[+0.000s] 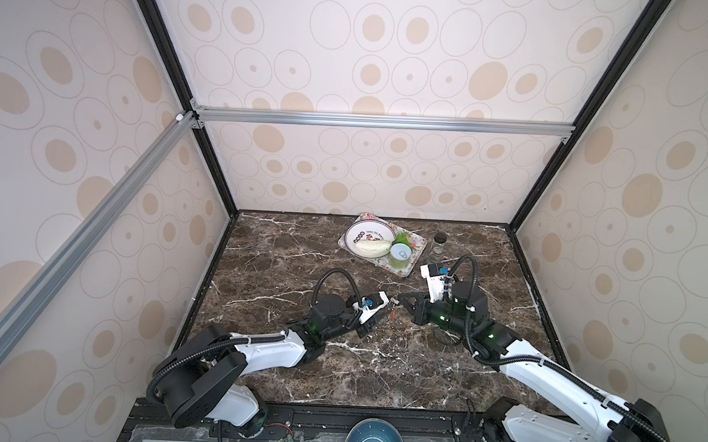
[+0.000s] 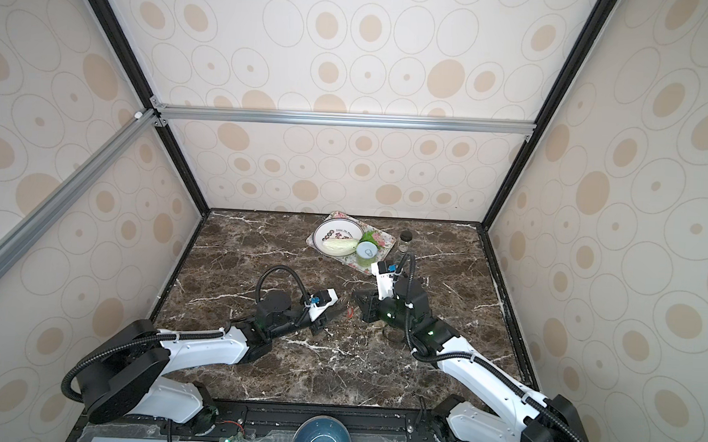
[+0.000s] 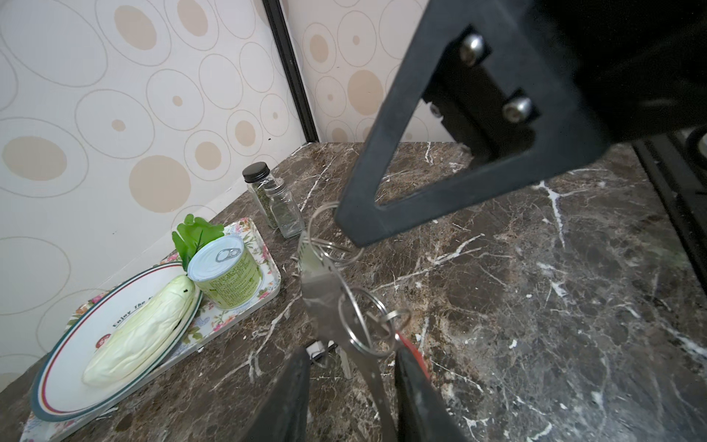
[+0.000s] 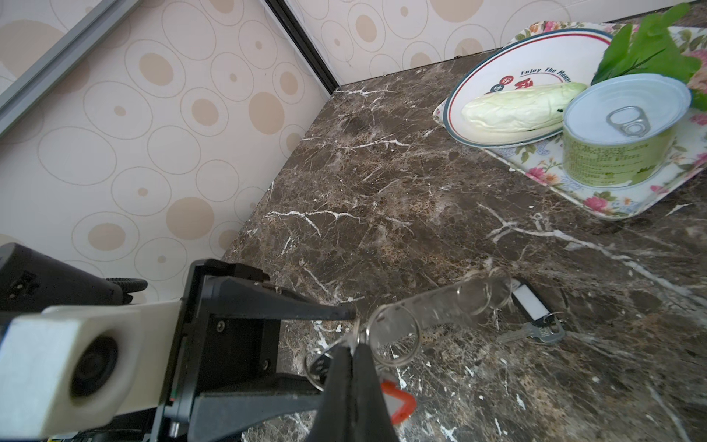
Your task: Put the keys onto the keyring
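Observation:
Both grippers meet at mid-table. The keyring, a flat grey metal strip with wire rings on it, is lifted at one end and slants across the marble. My right gripper is shut on it at that raised end, where a wire ring hangs. The red-tagged key dangles just under those jaws. My left gripper is open, its fingers apart with the keyring passing between them and the red tag against one finger. The black-tagged key lies on the table by the keyring's far end.
A floral tray at the back holds a white plate with a pale cabbage, a green can and green leaves. Two spice jars stand beside it. A blue bowl sits beyond the table's front edge.

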{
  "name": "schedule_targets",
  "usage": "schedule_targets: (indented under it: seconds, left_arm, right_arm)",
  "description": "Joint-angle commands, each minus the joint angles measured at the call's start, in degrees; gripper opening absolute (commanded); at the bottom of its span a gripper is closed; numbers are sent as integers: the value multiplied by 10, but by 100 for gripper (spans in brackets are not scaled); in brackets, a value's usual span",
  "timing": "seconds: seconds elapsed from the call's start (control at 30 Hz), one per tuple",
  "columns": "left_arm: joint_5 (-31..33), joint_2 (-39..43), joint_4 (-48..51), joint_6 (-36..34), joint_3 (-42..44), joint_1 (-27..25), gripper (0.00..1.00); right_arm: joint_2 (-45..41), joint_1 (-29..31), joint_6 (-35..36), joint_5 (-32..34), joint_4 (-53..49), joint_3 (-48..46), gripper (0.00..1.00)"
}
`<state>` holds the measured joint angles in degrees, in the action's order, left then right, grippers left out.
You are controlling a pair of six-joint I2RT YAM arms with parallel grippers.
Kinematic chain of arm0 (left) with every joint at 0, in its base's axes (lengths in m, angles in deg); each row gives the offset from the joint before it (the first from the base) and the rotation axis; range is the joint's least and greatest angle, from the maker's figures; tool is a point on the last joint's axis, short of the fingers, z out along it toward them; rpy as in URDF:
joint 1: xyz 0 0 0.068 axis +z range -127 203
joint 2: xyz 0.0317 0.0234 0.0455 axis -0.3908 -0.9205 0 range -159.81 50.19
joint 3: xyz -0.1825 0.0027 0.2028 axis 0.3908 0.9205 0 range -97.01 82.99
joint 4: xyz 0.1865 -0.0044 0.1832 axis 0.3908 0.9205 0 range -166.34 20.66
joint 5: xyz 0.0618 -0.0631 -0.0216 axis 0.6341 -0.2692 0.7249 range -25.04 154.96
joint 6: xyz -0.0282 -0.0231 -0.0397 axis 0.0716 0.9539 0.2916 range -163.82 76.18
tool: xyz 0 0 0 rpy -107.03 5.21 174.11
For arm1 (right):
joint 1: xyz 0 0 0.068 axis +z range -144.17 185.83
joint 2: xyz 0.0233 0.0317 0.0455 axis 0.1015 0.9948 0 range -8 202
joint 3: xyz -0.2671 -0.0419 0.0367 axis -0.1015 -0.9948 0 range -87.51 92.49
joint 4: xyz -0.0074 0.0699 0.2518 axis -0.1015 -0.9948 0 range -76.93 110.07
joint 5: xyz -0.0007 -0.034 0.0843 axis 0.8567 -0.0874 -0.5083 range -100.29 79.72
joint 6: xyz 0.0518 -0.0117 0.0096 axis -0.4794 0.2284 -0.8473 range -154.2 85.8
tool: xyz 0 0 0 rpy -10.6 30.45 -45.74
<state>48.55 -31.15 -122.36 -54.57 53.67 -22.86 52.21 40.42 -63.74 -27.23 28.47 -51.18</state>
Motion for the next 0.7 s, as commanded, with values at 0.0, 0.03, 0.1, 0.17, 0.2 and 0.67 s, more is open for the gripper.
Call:
schedule_targets:
  seconds: [0.0,0.03,0.1,0.17,0.2,0.67]
  left_arm:
    - [5,-2,-24,2,-17,7,23]
    - [7,-2,-28,3,-17,7,16]
    - [14,0,-32,3,-16,7,2]
    - [24,4,-35,0,-13,7,0]
    - [28,7,-36,-1,-10,8,0]
    - [27,21,-98,-44,28,8,0]
  right_arm:
    - [-4,-2,0,-12,21,2,0]
    - [-3,-2,0,-11,19,3,0]
    - [-1,-2,1,-11,12,6,0]
    - [-1,-2,9,-6,-5,11,0]
    - [-2,-1,14,-3,-17,14,0]
    - [50,-2,-2,-29,-95,54,0]
